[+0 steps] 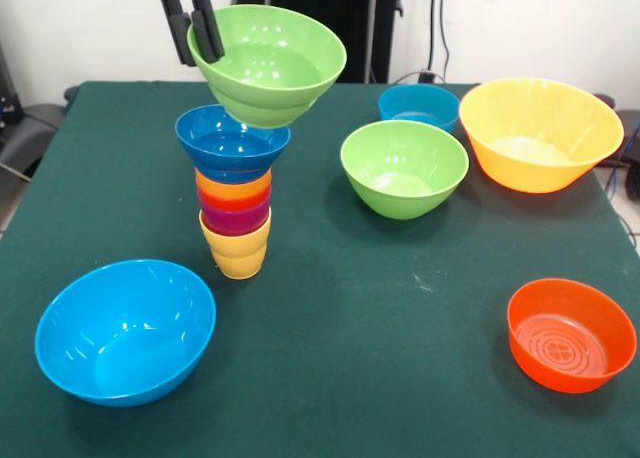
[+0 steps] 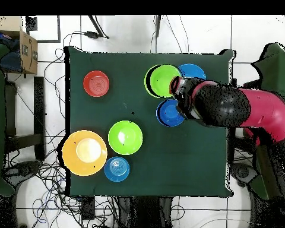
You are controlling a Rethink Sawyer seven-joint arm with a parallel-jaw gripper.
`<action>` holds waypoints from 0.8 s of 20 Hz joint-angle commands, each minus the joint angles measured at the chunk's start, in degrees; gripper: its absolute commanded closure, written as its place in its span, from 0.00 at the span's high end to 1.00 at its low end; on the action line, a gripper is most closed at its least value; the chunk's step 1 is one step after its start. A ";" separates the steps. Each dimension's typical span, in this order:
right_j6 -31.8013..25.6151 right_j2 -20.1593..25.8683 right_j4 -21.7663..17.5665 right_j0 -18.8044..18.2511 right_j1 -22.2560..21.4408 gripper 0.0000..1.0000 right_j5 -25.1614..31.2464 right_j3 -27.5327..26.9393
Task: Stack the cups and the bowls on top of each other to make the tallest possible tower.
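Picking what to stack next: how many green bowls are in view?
2. One green bowl is tilted in the gripper above the tower; the other green bowl sits on the table, beside the orange-yellow bowl.

Colours shown: tower [image 1: 237,203] banded from base upward yellow, purple, red-orange, orange-yellow, dark blue; lifted bowl [image 1: 268,63] light green, held by a black gripper [image 1: 195,40]. Loose bowls: green bowl [image 1: 404,167], small teal-blue bowl [image 1: 419,106], large orange-yellow bowl [image 1: 540,133], orange-red bowl [image 1: 571,334] with moulded concentric rings inside, light blue bowl [image 1: 126,331]. Table cloth [image 1: 350,318] dark green. Arm [image 2: 252,113] red and black.
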 commanded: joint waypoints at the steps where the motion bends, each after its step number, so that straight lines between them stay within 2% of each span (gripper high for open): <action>1: -6.06 -0.70 -3.66 -0.47 4.80 0.00 -3.42 4.50; 13: -6.76 -0.76 -5.60 -1.57 6.28 0.00 -4.98 5.24; 16: -7.50 -0.78 -5.38 -1.11 6.93 0.00 -3.43 3.13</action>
